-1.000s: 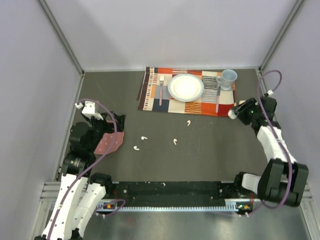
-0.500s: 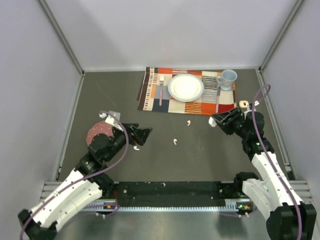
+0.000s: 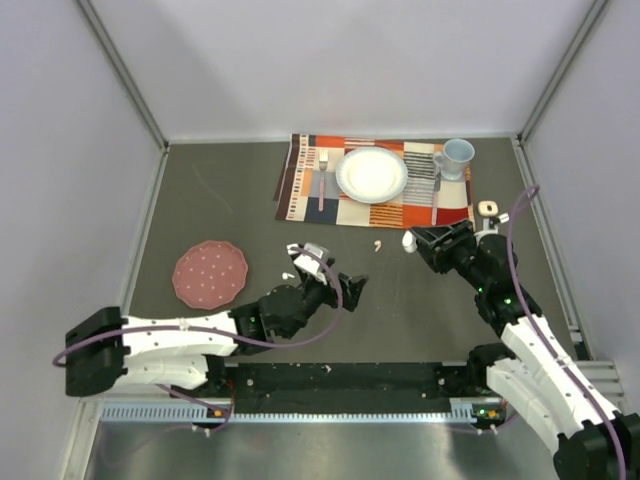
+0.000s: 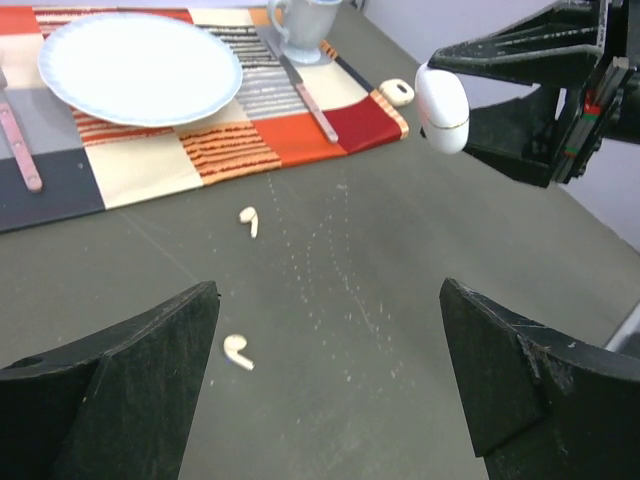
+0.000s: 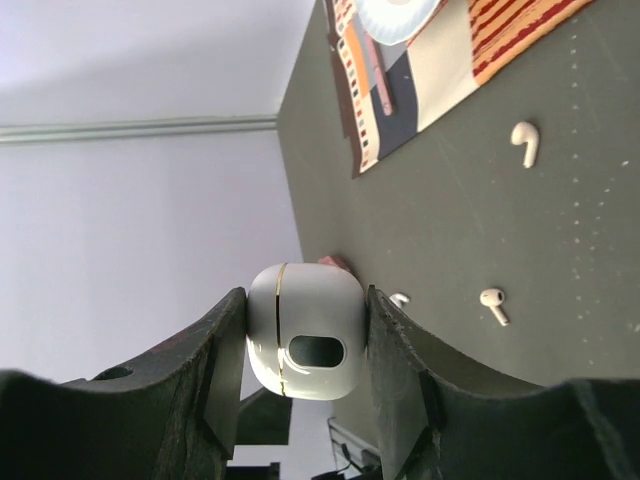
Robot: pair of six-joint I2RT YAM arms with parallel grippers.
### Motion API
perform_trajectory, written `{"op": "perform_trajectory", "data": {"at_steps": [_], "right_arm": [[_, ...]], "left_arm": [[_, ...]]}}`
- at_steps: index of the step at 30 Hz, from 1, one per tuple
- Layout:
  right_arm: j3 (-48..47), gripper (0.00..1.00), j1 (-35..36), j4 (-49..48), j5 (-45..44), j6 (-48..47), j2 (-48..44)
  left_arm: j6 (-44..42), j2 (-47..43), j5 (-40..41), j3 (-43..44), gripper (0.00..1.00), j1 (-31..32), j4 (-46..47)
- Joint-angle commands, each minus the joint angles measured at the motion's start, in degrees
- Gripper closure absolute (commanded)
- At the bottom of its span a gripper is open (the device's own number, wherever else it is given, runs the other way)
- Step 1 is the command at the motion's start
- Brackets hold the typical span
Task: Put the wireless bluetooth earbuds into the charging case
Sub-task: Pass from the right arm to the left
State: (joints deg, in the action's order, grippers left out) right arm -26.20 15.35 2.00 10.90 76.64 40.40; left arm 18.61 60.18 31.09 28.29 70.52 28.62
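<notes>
Charging case (image 5: 305,335): white, clamped in right gripper (image 5: 305,350), just off placemat (image 3: 380,215) near edge. Left gripper (image 4: 325,385): spread wide, empty. Earbud (image 4: 249,221): on worktop (image 3: 400,320) beside placemat.

This is a robotics lab test cell. Plain pale wall panels (image 3: 350,60) in aluminium framing (image 3: 122,75) box in a dark table (image 3: 440,320). Two cabled robot arms (image 3: 170,342) are bolted to a metal rail (image 3: 350,414) at its near edge, and a placemat (image 3: 300,190) with plate (image 3: 372,175) and mug (image 3: 456,157) is staged there.
</notes>
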Motion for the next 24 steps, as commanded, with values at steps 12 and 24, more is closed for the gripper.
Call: {"op": "perform_trajectory", "data": {"at_steps": [12, 24], "right_arm": [[-1.7, 0.87, 4.1, -3.1, -1.2, 6.2, -2.9], [-2.0, 0.86, 4.1, -3.8, 0.0, 6.9, -3.2]], "left_arm": [[-5.1, 19.3, 3.3, 9.5, 0.04, 1.9, 33.3], [-1.2, 25.5, -0.7, 12.7, 0.08, 1.9, 35.0]]}}
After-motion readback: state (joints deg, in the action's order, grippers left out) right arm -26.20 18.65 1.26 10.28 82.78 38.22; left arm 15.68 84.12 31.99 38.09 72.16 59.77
